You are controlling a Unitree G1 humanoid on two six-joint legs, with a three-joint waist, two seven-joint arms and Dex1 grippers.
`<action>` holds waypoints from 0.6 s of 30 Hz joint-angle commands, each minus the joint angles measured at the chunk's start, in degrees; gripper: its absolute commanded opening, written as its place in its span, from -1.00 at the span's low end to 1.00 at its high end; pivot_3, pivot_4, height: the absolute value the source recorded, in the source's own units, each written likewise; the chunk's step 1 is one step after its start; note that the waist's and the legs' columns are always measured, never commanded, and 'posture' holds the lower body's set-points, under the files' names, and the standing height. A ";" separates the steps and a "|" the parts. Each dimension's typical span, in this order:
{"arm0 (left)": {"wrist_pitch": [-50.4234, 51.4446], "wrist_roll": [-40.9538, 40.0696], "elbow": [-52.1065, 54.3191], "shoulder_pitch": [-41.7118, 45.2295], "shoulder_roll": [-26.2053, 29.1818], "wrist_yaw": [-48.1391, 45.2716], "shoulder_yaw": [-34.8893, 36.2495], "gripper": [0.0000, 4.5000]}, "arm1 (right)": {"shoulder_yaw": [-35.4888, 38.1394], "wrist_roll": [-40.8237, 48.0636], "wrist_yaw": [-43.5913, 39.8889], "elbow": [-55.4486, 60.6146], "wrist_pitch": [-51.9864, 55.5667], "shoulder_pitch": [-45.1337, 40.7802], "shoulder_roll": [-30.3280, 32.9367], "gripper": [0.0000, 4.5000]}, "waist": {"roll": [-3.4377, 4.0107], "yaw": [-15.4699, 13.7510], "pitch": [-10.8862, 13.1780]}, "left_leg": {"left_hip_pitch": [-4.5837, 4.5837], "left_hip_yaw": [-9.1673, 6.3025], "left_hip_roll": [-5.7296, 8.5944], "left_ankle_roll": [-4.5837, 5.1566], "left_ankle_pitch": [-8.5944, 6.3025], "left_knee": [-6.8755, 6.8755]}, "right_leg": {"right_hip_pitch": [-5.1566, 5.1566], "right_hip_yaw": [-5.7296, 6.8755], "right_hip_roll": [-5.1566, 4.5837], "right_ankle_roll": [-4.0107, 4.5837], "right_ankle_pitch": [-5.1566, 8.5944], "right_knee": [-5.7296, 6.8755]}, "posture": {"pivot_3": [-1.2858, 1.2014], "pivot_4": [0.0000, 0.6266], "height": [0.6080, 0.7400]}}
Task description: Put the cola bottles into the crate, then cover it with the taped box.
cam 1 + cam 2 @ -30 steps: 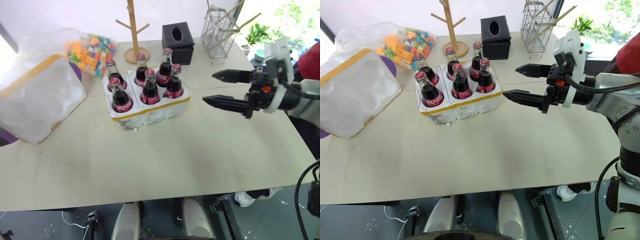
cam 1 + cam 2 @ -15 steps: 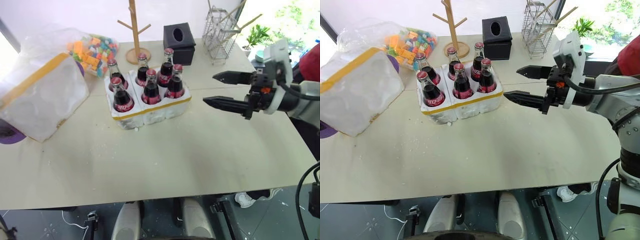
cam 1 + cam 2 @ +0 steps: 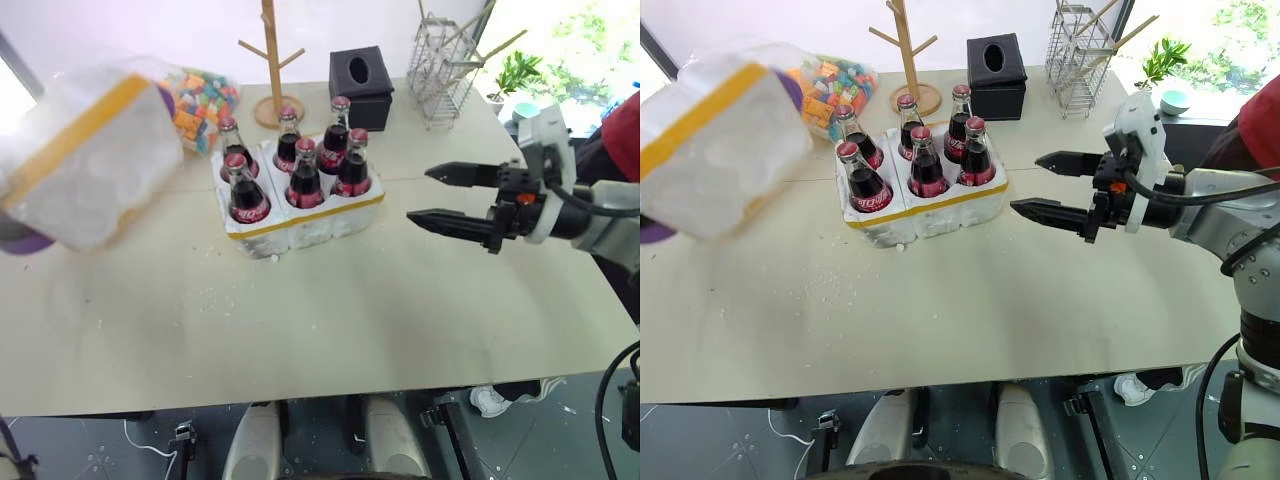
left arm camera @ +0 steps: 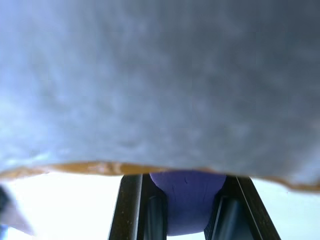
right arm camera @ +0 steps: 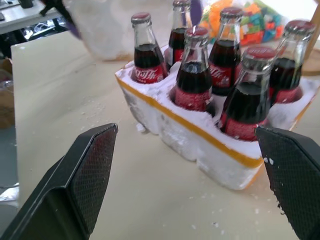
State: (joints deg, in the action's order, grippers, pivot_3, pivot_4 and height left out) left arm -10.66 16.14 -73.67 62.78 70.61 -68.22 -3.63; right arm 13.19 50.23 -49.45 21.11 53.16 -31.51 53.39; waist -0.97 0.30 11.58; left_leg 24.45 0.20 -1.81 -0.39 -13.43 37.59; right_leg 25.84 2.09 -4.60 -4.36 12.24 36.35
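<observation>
Resting in left gripper: taped box

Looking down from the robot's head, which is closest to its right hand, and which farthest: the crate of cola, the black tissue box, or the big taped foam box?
From the right hand:
1. The crate, beside it toward the table's middle.
2. The black tissue box, at the table's far edge.
3. The taped box, raised at the far left.
</observation>
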 commanded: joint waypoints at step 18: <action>18.66 14.63 86.18 -23.23 -7.83 26.10 6.36 -0.88 | 6.11 0.78 6.48 3.93 -4.90 7.61 -3.85 1.00 | -0.01 0.45 0.00 | -0.19 0.04 0.04 0.03 -0.02 0.34 | -0.40 -0.21 0.07 -0.21 -0.15 -0.06 | 0.03 -0.52 1.00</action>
State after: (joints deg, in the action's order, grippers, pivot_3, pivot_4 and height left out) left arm 6.45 27.74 10.07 39.65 62.36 -43.47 2.62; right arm 17.00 50.02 -43.43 23.95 49.49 -23.22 49.74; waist -0.98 0.75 11.58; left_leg 24.23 0.24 -1.79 -0.35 -13.45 37.92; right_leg 25.43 1.87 -4.50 -4.57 12.09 36.30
